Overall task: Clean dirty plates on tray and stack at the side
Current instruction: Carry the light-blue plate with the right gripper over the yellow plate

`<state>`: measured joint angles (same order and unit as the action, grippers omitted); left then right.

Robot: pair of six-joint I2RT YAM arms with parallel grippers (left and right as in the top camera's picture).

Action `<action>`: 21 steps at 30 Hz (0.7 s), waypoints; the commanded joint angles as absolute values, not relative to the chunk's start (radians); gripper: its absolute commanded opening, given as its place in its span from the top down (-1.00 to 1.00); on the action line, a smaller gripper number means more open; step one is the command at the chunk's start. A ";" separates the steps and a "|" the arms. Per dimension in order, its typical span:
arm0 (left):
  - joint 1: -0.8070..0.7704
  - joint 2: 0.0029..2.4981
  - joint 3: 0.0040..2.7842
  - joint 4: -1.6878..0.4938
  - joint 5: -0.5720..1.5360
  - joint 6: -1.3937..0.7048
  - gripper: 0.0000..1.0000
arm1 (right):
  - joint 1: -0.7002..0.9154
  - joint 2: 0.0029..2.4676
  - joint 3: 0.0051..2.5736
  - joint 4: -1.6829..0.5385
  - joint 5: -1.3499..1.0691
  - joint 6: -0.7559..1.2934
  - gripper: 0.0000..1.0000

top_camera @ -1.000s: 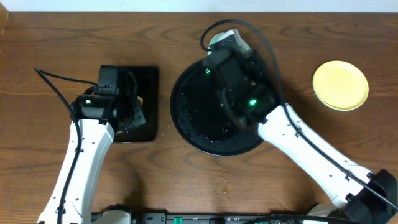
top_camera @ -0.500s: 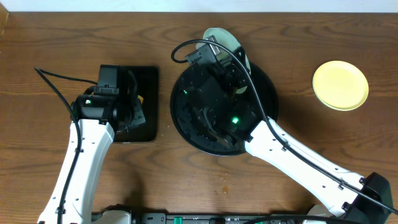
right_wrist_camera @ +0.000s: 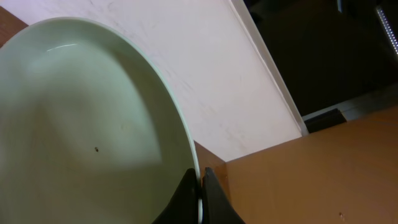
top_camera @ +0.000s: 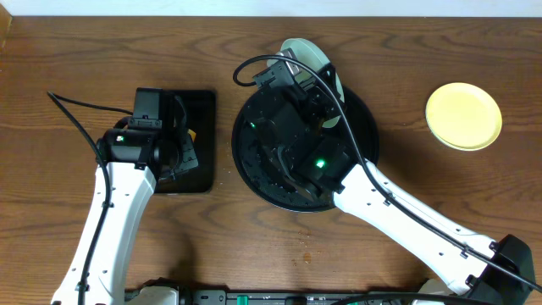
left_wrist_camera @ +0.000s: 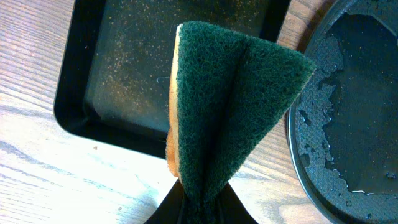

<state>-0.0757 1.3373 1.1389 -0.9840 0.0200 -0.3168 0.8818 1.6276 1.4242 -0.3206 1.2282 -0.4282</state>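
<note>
My right gripper [right_wrist_camera: 200, 186] is shut on the rim of a pale mint-blue plate [right_wrist_camera: 87, 130] and holds it tilted up over the far edge of the round black tray [top_camera: 254, 157]. From overhead only part of this plate [top_camera: 306, 52] shows behind the right arm. The pale yellow plate [top_camera: 463, 115] lies flat on the wood tabletop at the right. My left gripper [left_wrist_camera: 199, 198] is shut on a green and yellow sponge [left_wrist_camera: 233, 99], held over the rectangular tray. The other mint-blue plate is not in view.
A narrow black rectangular tray [top_camera: 199, 140] lies left of the round tray, under my left gripper; it also shows in the left wrist view [left_wrist_camera: 137, 68]. The round tray's surface is wet with droplets. A white wall edge runs along the table's far side.
The right arm swung left over the round tray and lifted the mint-blue plate up on edge at the far rim. In the last half second nothing moved. The left arm stayed still.
</note>
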 commanded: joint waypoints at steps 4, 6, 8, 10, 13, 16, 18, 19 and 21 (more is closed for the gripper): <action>-0.073 1.341 1.129 -0.982 0.019 -0.307 0.78 | 0.872 1.615 1.439 -0.357 1.154 -0.410 0.98; -0.073 1.341 1.129 -0.976 0.018 -0.297 0.78 | 0.848 1.615 1.439 -0.402 1.050 -0.348 0.98; -0.073 1.341 1.129 -0.957 0.015 -0.257 0.79 | 0.808 1.615 1.439 -0.453 0.916 -0.279 0.99; -0.073 1.341 1.127 -0.933 0.006 -0.241 0.80 | 0.753 1.615 1.439 -0.500 0.767 -0.200 0.98; -0.073 1.349 1.127 -0.902 0.006 -0.221 0.80 | 0.643 1.615 1.439 -0.558 0.523 -0.082 0.98; -0.073 1.371 1.127 -0.880 -0.011 -0.222 0.80 | 0.522 1.615 1.439 -0.590 0.275 -0.030 0.98; -0.073 1.393 1.127 -0.875 -0.046 -0.222 0.80 | 0.437 1.615 1.439 -0.601 0.141 -0.010 0.98; -0.073 1.407 1.127 -0.875 -0.062 -0.222 0.79 | 0.394 1.615 1.439 -0.604 0.090 0.002 0.99; -0.073 1.437 1.127 -0.876 -0.065 -0.222 0.79 | 0.293 1.615 1.439 -0.606 -0.012 0.020 0.98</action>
<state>-0.0753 1.3994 1.1374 -0.8776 -0.0162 -0.2375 0.3981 1.6276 1.4250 -0.6071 0.2710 -0.0677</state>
